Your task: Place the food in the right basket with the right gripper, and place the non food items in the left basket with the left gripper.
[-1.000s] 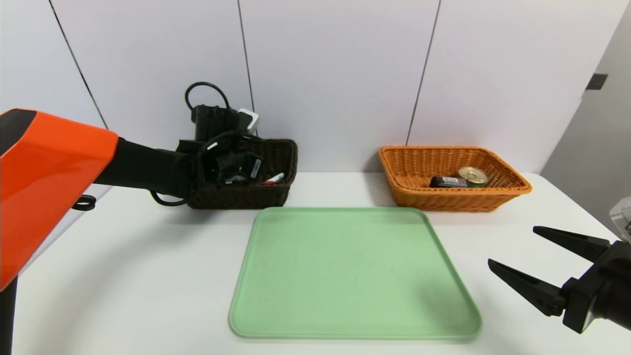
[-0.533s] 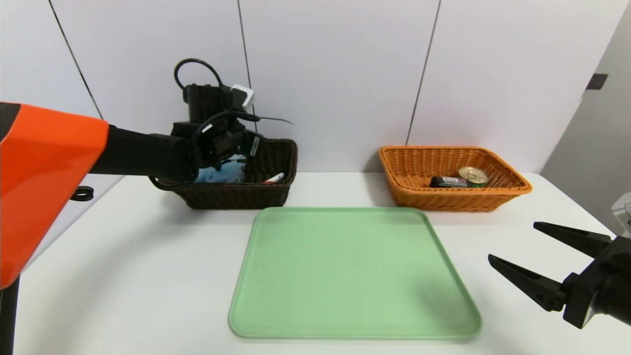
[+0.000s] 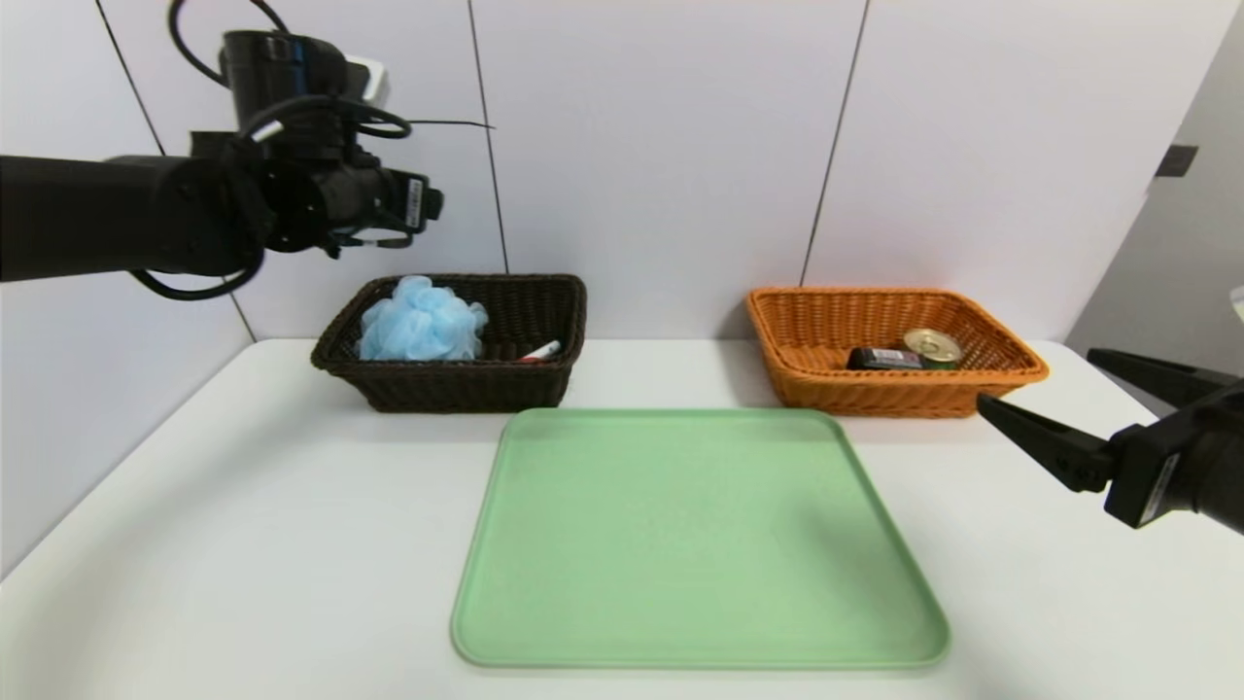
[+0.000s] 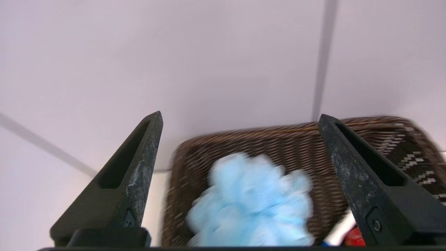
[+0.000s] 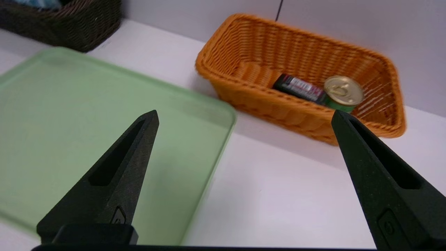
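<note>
2 baskets, both loaded! The left gripper (image 4: pixel 240 139) hangs high above the dark left basket (image 3: pixel 457 384), jaws spread wide and empty, blue bath pouf (image 3: pixel 422 321) sitting inside beside the white marker (image 3: pixel 540 352); a red scrap shows in the left wrist view, likely the duck. The right gripper (image 5: pixel 244 132) hovers off to the right of the green tray (image 3: pixel 696 544), jaws fully apart, holding nothing. The tin (image 3: pixel 933 347) and black container (image 3: pixel 882 359) lie in the orange right basket (image 3: pixel 894 394). Sorting looks finished, since the tray is bare.
</note>
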Robot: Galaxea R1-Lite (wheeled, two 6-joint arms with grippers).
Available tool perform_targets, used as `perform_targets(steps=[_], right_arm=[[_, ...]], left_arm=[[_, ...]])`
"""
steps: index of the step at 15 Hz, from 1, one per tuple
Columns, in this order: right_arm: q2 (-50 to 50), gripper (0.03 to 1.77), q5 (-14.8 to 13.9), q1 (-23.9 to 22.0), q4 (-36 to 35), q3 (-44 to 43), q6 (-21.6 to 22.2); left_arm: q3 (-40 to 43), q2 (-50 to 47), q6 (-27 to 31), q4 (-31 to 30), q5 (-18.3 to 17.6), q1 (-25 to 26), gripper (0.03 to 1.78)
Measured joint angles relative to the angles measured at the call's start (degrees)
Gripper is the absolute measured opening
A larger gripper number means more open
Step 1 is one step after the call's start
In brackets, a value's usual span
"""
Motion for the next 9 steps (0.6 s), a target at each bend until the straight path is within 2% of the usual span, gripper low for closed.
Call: perform_targets(steps=[3, 5, 9], right_arm=[[1.7, 1.71, -3.9, -0.6, 0.4, -5.9, 0.1], [2.5, 1.71, -5.9, -3.1, 0.7, -9.7, -0.1], [-0.4, 1.71, -5.8, -9.0, 5.1, -14.3, -2.6]], left_arm=[[2.2, -7.3, -2.1, 6.4, 1.3, 3.5, 1.62], [5.9, -12.6, -2.5, 7.4, 2.1, 5.0, 1.64], [13.6, -22.7, -7.3, 7.5, 3.1, 7.0, 1.67]])
